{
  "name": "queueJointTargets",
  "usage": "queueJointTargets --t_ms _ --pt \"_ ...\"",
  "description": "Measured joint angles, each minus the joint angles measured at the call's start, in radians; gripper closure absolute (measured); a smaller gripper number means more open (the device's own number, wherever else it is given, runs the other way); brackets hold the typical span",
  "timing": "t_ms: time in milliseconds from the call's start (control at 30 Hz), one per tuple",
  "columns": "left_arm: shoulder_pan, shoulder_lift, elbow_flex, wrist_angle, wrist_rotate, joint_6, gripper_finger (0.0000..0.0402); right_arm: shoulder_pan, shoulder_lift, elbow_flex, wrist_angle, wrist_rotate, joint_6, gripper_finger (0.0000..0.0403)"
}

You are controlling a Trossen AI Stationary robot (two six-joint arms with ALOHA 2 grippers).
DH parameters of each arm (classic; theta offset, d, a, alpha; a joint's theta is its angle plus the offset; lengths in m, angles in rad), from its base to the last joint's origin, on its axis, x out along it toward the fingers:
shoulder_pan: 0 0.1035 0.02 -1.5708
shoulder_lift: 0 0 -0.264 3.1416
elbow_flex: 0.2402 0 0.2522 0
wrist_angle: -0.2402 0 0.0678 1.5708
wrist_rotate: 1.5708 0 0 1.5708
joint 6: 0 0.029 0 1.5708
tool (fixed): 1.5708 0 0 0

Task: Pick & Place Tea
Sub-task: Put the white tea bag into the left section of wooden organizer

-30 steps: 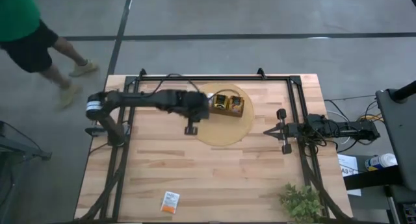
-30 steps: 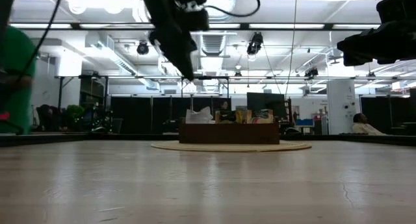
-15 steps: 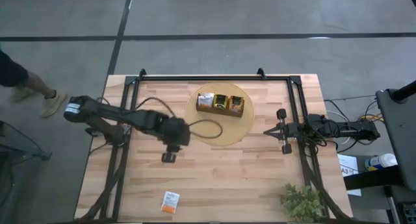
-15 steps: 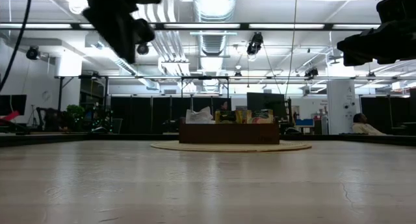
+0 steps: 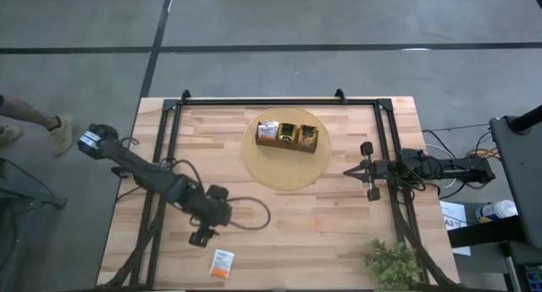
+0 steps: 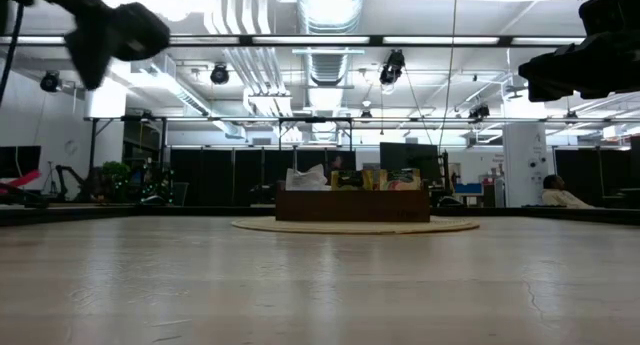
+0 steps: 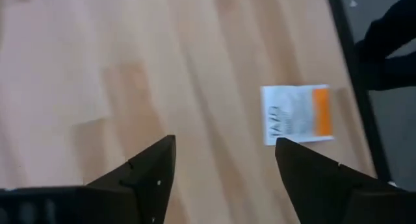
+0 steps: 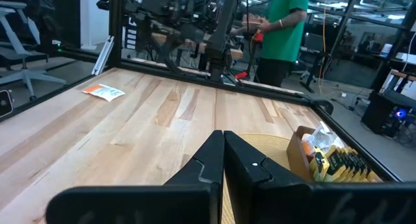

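Observation:
A white-and-orange tea packet (image 5: pixel 222 264) lies flat on the wooden table near its near edge; it also shows in the left wrist view (image 7: pixel 297 113) and in the right wrist view (image 8: pixel 103 91). My left gripper (image 5: pixel 201 236) is open and empty, above the table a little to the far left of the packet (image 7: pixel 224 159). The brown wooden tray (image 5: pixel 288 136) with several tea packets stands on a round mat (image 5: pixel 286 148) at the far middle. My right gripper (image 5: pixel 369 171) is shut and empty at the table's right side (image 8: pixel 223 152).
A potted plant (image 5: pixel 392 262) stands at the near right corner. Black frame rails (image 5: pixel 166 148) run along the table's left, far and right sides. A person in a green shirt (image 8: pixel 283 29) stands beyond the table's left side. Bare wood lies between the mat and the near edge.
My left gripper has moved from beside the tray toward the table's near left, swinging across the bare wood to a place close to the lone tea packet. The packet and the tray have stayed where they were.

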State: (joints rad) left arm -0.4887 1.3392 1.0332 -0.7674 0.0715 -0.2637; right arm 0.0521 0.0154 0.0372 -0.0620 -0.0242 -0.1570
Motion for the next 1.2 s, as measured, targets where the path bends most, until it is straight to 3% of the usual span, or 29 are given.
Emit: queueJointTargets --t_ms 600,967,1200 --pt "-0.275 0.044 0.003 0.056 -0.057 -0.292 0.0138 0.000 0.000 0.000 0.000 0.000 0.000 0.0394" --pt "-0.344 0.201 0.135 0.061 -0.082 -0.356 0.0142 0.000 0.000 0.000 0.000 0.000 0.000 0.0394" --pt "-0.347 0.292 0.158 0.059 -0.213 -0.429 0.0142 0.000 0.000 0.000 0.000 0.000 0.000 0.0394"
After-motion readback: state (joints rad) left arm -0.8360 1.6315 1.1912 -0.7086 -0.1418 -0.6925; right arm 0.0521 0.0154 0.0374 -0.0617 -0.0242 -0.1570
